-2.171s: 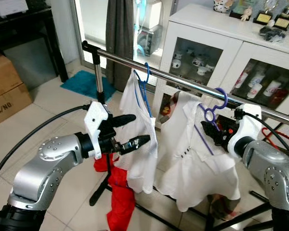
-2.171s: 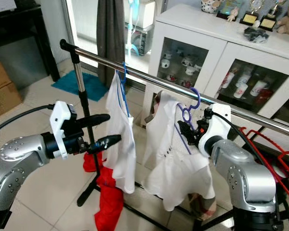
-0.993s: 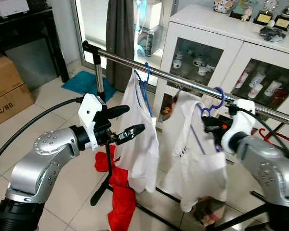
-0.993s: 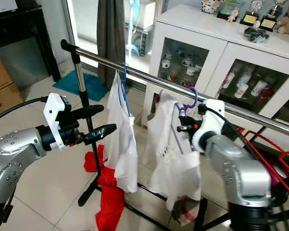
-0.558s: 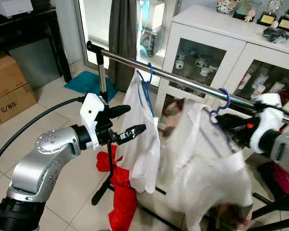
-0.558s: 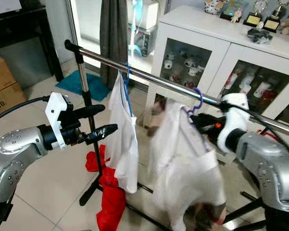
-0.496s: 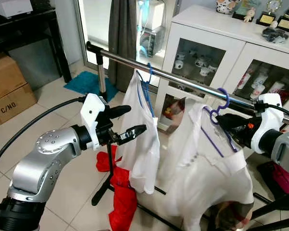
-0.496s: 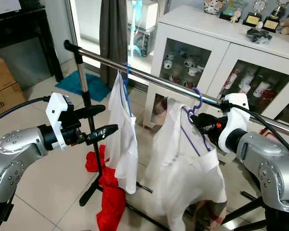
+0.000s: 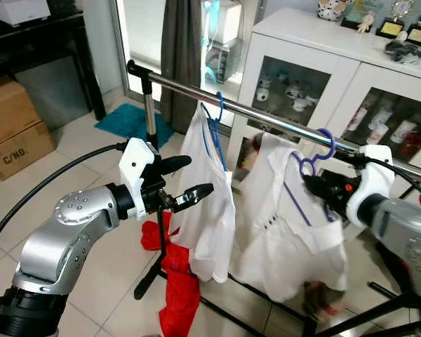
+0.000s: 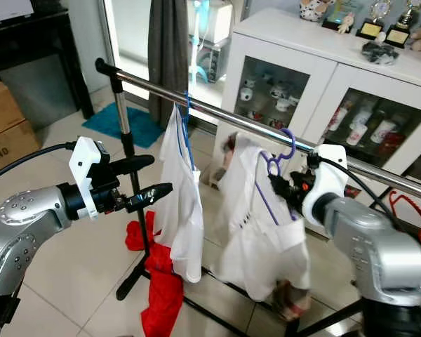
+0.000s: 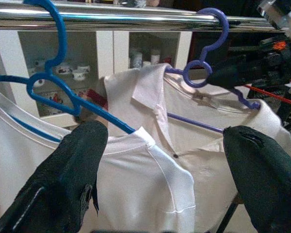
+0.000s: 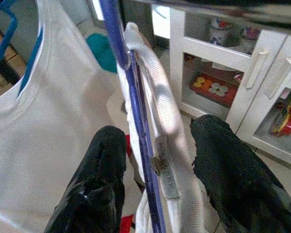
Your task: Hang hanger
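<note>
White glass-fronted cabinet (image 9: pixel 351 91) stands behind a chrome garment rail (image 9: pixel 266 119), which crosses the scene on a black stand (image 9: pixel 151 140) over a tiled floor (image 9: pixel 77 168). Two garments hang from the rail: a white T-shirt (image 9: pixel 210 203) on a blue hanger (image 9: pixel 212 130) toward the robot's left, and a white collared shirt (image 9: pixel 288 232) on a purple hanger (image 9: pixel 316 158) toward its right, the two near each other. The purple hanger's hook (image 11: pixel 214 26) curls over the rail, so the hanger is already on it. A red cloth (image 9: pixel 175 281) droops beside the stand below the T-shirt. The left pincer (image 9: pixel 186 179) is held out just beside the T-shirt with its fingers (image 11: pixel 72 174) spread and nothing between them. The right pincer (image 12: pixel 155 165) sits at the neck of the collared shirt; its two fingers (image 12: pixel 99 174) stand apart on either side of the purple hanger's arm and the collar band (image 12: pixel 160 121), without visibly closing on them. Cardboard boxes (image 9: pixel 14 126) sit on the floor at far left, near a teal mat (image 9: pixel 130 123).
</note>
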Robot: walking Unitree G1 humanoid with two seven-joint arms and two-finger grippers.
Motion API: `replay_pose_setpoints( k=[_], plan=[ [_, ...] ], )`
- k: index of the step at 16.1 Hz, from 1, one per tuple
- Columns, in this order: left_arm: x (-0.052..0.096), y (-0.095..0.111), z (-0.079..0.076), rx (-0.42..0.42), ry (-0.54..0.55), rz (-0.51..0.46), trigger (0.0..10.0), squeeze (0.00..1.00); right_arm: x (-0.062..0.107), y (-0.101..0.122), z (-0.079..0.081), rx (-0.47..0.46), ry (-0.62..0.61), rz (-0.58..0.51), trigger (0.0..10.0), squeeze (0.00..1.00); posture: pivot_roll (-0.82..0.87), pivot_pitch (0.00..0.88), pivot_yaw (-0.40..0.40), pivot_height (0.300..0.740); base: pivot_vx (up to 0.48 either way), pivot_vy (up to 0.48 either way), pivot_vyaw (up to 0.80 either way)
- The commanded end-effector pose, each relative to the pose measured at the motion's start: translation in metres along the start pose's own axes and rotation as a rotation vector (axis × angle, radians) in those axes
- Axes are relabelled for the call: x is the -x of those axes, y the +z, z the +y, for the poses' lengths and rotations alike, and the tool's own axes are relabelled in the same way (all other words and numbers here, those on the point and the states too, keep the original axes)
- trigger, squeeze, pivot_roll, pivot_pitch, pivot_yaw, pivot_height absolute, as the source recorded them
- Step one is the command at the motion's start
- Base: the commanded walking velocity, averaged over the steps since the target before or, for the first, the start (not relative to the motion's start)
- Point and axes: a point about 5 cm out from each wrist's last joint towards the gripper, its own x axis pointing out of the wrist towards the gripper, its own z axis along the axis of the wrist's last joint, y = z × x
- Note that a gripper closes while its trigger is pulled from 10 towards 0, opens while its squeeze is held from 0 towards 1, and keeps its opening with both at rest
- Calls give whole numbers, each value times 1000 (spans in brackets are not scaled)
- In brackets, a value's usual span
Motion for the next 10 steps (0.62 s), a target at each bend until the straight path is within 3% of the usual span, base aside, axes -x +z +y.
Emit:
replay_pose_setpoints(
  k=[1, 10],
  plan=[
    [-3, 3, -1, -19, -9, 2, 10000, 0, -4, 2, 3, 9, -36, -10, 10000, 0, -45, 0, -97, 740, 0, 0, 0],
    [-5, -1, -3, -16, -28, 9, 10000, 0, -23, 1, 14, -64, -104, -72, 10000, 0, -40, 0, -109, 740, 0, 0, 0]
  ],
)
